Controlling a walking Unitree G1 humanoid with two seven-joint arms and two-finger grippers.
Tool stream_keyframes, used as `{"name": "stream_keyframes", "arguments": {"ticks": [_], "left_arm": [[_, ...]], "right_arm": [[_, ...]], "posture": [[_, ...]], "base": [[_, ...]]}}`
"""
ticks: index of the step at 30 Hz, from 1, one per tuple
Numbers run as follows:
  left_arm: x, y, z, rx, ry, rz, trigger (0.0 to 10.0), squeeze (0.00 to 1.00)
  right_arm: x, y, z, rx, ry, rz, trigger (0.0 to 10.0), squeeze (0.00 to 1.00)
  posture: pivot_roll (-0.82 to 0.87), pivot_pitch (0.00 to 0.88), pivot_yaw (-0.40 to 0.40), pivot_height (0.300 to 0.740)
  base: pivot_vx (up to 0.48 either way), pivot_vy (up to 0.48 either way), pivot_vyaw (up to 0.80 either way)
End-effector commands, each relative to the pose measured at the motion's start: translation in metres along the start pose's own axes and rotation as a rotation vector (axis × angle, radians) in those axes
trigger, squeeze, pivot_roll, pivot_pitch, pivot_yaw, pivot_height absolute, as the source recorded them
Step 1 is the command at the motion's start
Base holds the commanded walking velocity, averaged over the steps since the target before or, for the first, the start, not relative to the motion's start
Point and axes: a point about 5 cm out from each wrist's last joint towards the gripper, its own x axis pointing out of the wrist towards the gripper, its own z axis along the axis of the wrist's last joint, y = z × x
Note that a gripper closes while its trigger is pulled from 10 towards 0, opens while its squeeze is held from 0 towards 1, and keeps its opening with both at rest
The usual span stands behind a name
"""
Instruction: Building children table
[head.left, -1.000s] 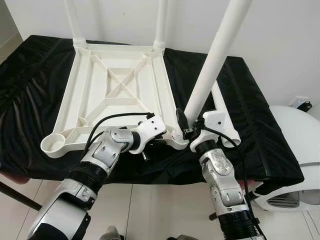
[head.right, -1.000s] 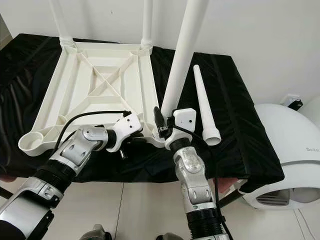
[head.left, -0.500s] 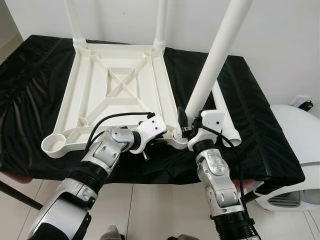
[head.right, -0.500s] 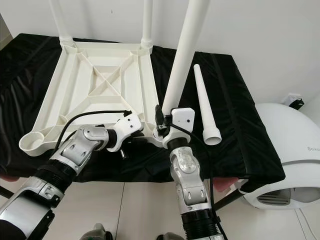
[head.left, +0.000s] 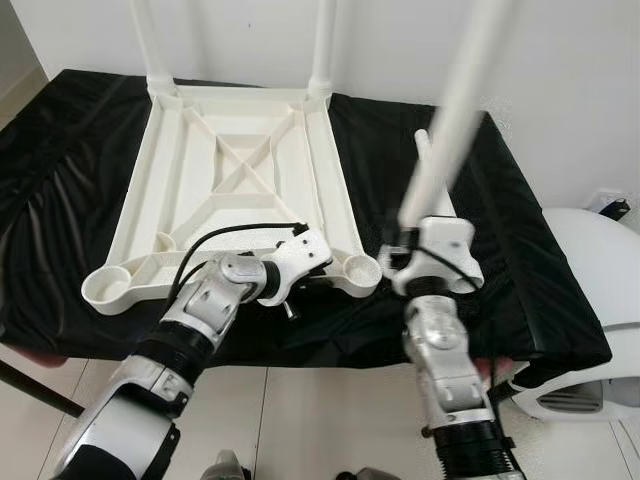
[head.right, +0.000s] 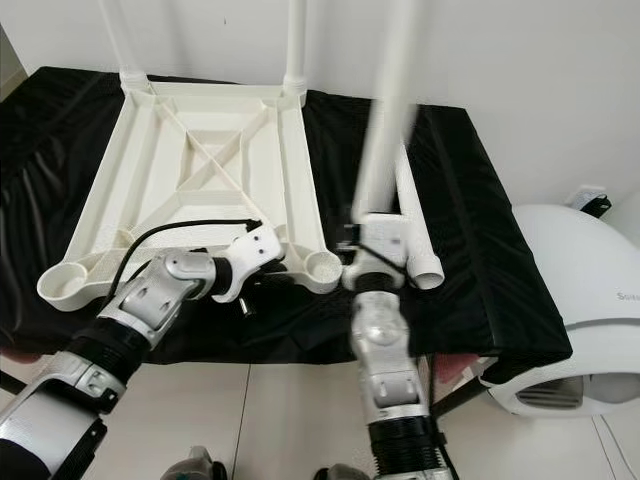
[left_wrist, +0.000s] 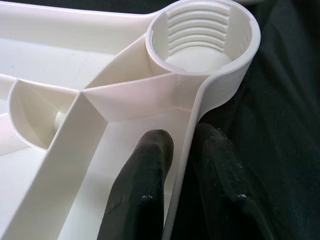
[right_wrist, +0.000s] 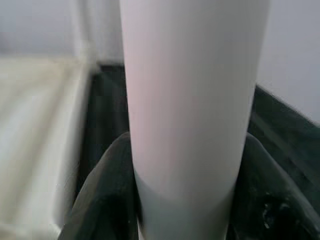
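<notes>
Centre frame, the right hand (head.left: 412, 262) grips a white plastic table leg (head.left: 455, 110). The left hand (left_wrist: 182, 165) pinches the upturned white plastic tabletop's (head.left: 240, 170) rim beside its empty threaded corner socket (left_wrist: 200, 37).

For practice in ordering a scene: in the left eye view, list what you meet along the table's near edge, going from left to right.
Empty round white leg socket → left pincer → second empty white socket → right pincer holding the long white plastic table leg.

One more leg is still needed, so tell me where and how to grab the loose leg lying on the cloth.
Grip the loose leg around its narrow mid-shaft, coming straight down from above. It lies flat on the black cloth, so its sides are exposed; the flared threaded end is wider and should stay free for the socket.
</notes>
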Motion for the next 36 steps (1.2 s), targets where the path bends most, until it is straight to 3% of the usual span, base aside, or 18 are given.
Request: {"name": "stream_keyframes", "arguments": {"ticks": [1,10,15,20,21,33,36], "left_arm": [[-0.004,0.01,0.011,0.036,-0.03,0.058,10.0,0.0],[-0.005,0.011,0.011,0.04,-0.031,0.059,10.0,0.0],[-0.005,0.011,0.012,0.039,-0.033,0.059,10.0,0.0],[-0.005,0.011,0.01,0.039,-0.03,0.059,10.0,0.0],[-0.005,0.011,0.009,0.04,-0.026,0.057,10.0,0.0],[-0.007,0.013,0.004,0.037,-0.018,0.065,10.0,0.0],[-0.009,0.013,0.002,0.035,-0.016,0.067,10.0,0.0]], "right_arm": [[-0.001,0.003,-0.003,-0.002,0.022,-0.003,10.0,0.0],[-0.002,0.004,-0.003,-0.001,0.023,-0.007,10.0,0.0],[0.003,0.003,0.007,0.04,-0.026,0.039,10.0,0.0],[0.012,-0.008,0.019,0.076,-0.099,0.084,10.0,0.0],[0.017,-0.012,0.027,0.111,-0.137,0.16,10.0,0.0],[0.033,-0.027,0.039,0.14,-0.189,0.363,10.0,0.0],[0.036,-0.028,0.038,0.162,-0.166,0.507,10.0,0.0]], "posture": [[0.01,0.032,-0.032,0.74],[0.01,0.031,-0.03,0.74],[0.01,0.024,-0.032,0.74],[0.0,0.017,-0.033,0.74],[0.0,0.015,-0.034,0.74],[0.0,0.004,-0.043,0.74],[0.0,0.007,-0.048,0.74]], "base": [[0.0,0.0,0.0],[0.0,0.0,0.0],[0.0,0.0,0.0],[0.0,0.0,0.0],[0.0,0.0,0.0],[0.0,0.0,0.0],[0.0,0.0,0.0]]}}
